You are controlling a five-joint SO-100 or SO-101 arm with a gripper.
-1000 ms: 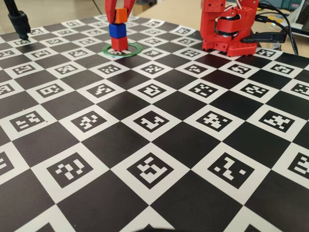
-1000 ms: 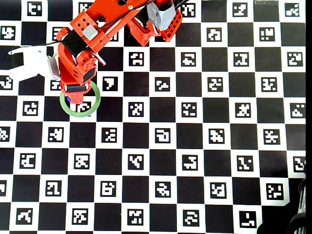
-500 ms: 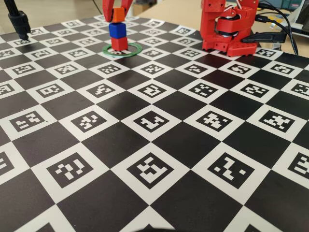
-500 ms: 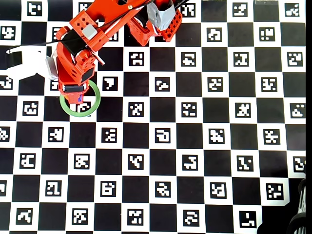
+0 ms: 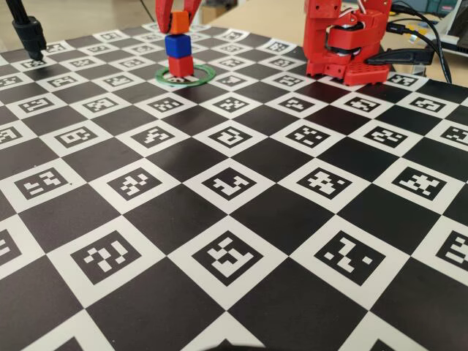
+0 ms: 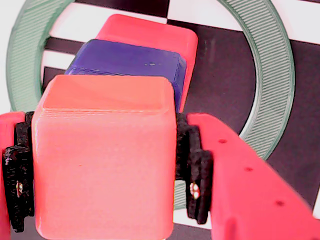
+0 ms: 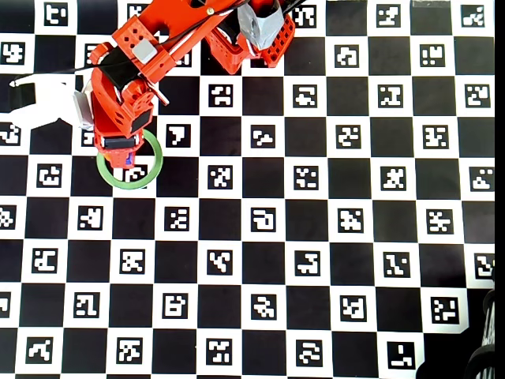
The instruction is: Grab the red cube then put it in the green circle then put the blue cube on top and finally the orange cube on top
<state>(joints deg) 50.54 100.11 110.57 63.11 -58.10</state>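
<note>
In the fixed view the red cube [image 5: 180, 66] stands inside the green circle [image 5: 201, 77] at the back of the board, with the blue cube [image 5: 177, 46] on top of it. The orange cube [image 5: 179, 22] sits at the top of the stack, and I cannot tell whether it touches the blue cube. My gripper [image 5: 178, 25] is shut on it. The wrist view shows the orange cube [image 6: 102, 160] pressed between the black pads [image 6: 192, 170], with the blue cube [image 6: 125, 62], red cube [image 6: 150, 35] and green circle [image 6: 272, 75] behind. In the overhead view the gripper [image 7: 122, 154] hides the stack above the green circle [image 7: 150, 174].
The red arm base [image 5: 344, 44] stands at the back right, with cables [image 5: 424, 36] beside it. A black stand [image 5: 29, 33] rises at the back left. A white shape [image 7: 39, 103] lies at the board's left edge in the overhead view.
Between one second ago and half a second ago the gripper moved slightly sideways with the orange cube in it. Since then nothing has visibly moved.
</note>
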